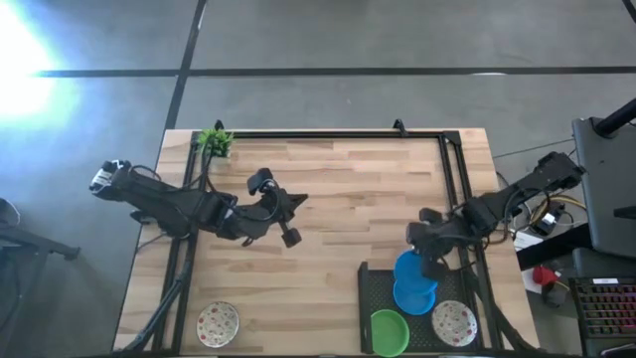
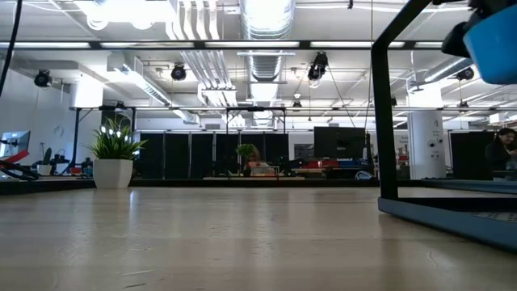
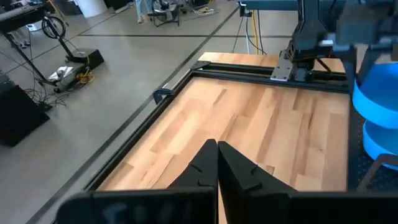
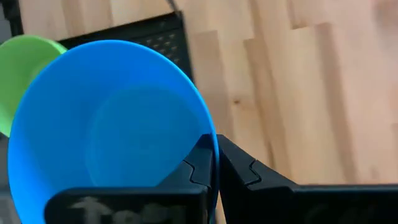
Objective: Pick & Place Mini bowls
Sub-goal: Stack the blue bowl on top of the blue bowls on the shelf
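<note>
1. Nearest the front edge, a green bowl (image 1: 389,332) and a speckled bowl (image 1: 453,322) are sitting in the black tray (image 1: 376,283); another speckled bowl (image 1: 218,323) is waiting on the table (image 1: 348,214).
2. The right gripper (image 1: 433,261) is pinching a blue bowl (image 1: 410,268) above a second blue bowl (image 1: 415,295) in the tray.
3. Farther back, the left gripper (image 1: 289,219) is hovering closed and empty, over the middle of the table.
</note>
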You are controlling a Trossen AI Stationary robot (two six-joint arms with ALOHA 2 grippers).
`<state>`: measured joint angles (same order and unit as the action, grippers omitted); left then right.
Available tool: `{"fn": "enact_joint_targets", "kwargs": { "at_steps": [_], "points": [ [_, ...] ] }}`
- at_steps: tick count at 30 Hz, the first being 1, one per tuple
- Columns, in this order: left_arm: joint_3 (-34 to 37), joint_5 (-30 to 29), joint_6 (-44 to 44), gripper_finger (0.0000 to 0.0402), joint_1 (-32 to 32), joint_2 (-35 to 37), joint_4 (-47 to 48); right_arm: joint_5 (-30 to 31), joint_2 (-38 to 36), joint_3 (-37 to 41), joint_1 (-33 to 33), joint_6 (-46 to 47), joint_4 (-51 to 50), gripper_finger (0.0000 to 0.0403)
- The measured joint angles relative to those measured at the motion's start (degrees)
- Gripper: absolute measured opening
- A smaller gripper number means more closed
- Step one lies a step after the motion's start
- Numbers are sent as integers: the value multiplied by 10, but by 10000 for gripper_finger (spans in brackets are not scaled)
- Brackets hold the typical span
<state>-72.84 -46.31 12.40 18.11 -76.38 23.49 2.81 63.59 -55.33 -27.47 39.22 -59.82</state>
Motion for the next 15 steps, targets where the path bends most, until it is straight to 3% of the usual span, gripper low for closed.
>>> {"fn": "enact_joint_targets", "kwargs": {
  "at_steps": [7, 15],
  "points": [
    [0, 0, 1, 0, 0, 3, 0, -3, 2, 63, -56, 71, 52, 8],
    [0, 0, 1, 0, 0, 3, -1, 2, 2, 126, -68, 106, 136, 8]
  ]
}}
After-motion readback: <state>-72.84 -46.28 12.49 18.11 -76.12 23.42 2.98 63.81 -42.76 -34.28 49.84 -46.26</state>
